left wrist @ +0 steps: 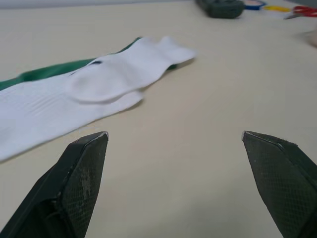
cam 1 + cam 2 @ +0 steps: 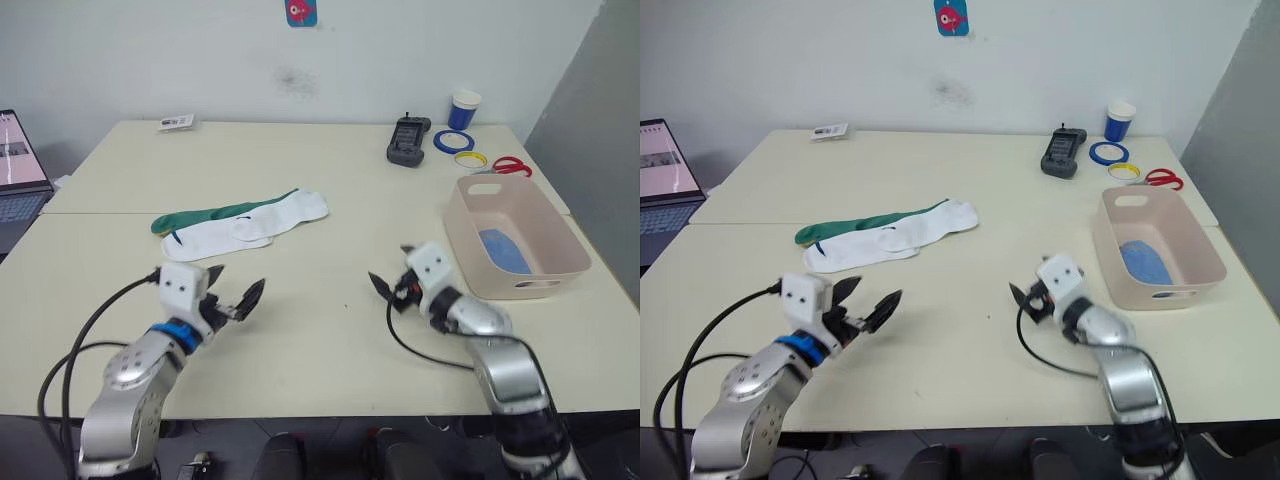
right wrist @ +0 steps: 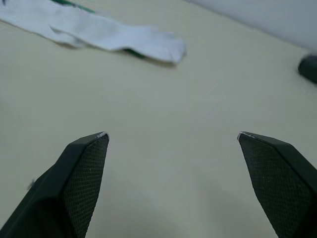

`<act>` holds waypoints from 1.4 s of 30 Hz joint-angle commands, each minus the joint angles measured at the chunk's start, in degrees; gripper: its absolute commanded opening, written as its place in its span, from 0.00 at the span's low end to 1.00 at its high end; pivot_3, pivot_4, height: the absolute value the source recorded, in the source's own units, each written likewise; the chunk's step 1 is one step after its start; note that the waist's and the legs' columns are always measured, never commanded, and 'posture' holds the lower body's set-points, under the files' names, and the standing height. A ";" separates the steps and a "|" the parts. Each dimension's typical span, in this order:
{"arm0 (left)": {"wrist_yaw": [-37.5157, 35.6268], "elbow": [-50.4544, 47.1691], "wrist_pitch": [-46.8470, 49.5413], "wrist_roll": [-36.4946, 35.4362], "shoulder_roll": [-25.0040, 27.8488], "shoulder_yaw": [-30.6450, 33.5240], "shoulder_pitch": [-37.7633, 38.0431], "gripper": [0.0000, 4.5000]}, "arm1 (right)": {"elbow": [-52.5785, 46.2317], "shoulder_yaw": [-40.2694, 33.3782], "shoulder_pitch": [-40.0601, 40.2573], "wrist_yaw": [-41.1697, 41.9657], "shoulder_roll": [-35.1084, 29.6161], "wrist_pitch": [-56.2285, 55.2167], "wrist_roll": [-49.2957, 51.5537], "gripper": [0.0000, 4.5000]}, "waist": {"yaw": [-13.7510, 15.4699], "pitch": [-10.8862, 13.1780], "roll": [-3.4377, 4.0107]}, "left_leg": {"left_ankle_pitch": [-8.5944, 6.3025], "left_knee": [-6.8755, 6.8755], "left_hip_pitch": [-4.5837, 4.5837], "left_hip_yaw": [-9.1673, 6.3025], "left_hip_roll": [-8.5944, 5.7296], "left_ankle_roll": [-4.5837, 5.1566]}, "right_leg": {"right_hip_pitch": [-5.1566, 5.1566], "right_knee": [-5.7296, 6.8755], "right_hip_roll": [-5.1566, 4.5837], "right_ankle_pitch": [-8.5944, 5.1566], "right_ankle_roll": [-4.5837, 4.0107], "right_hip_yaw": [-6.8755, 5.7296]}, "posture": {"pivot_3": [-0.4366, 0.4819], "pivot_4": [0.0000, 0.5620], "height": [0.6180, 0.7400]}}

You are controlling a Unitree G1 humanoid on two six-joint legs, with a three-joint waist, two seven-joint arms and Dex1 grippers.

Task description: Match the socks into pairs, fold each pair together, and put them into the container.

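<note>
Two white socks (image 2: 250,226) lie overlapped on a dark green sock (image 2: 200,214) at the table's middle left. A light blue sock (image 2: 503,250) lies inside the pale pink container (image 2: 462,236) at the right. My left gripper (image 2: 238,285) hovers open and empty just in front of the sock pile; its wrist view shows the white socks (image 1: 99,89) and a strip of green sock (image 1: 44,74) ahead. My right gripper (image 2: 392,270) is open and empty, low over bare table just left of the container, facing the socks (image 3: 114,37).
At the back right are a black handheld device (image 2: 408,140), a blue-and-white paper cup (image 2: 464,108), blue tape (image 2: 452,141) and yellow tape (image 2: 470,159), and red scissors (image 2: 512,166). A laptop (image 2: 20,180) sits at the far left, a small card (image 2: 176,122) at the back edge.
</note>
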 commanded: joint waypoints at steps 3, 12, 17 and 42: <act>2.46 -2.41 -5.74 0.48 -3.71 2.19 9.46 1.00 | -7.21 0.50 4.40 -3.55 1.23 -1.12 0.36 0.99 | -0.72 -0.14 -0.20 | -0.01 -0.03 0.10 0.00 0.04 0.02 | 0.03 -0.03 0.12 -0.01 -0.01 0.08 | 0.48 0.27 1.00; 3.75 -2.44 -5.72 -0.49 -3.57 2.25 9.71 1.00 | -6.49 0.04 4.08 -3.32 -0.72 -0.78 1.19 0.99 | -0.43 -0.23 -0.34 | -0.02 -0.07 0.08 -0.13 0.02 0.03 | 0.03 -0.04 0.46 -0.02 -0.17 -0.01 | 0.48 0.27 1.00; 2.53 1.06 -2.75 -1.24 1.54 3.17 2.32 1.00 | -5.59 2.32 -1.19 3.04 -4.86 0.71 3.26 0.99 | -0.42 -0.23 -0.34 | -0.02 -0.07 0.07 -0.15 0.01 0.03 | 0.03 -0.02 0.50 -0.01 -0.16 -0.04 | 0.48 0.27 1.00; -1.76 50.42 -3.44 4.65 5.86 -6.19 -40.25 1.00 | 2.58 1.85 -20.37 5.88 -8.18 6.50 7.33 0.99 | -0.37 -0.24 -0.44 | -0.02 -0.04 -0.07 -0.10 0.01 0.03 | -0.02 0.02 0.53 0.10 -0.31 -0.16 | 0.48 0.27 1.00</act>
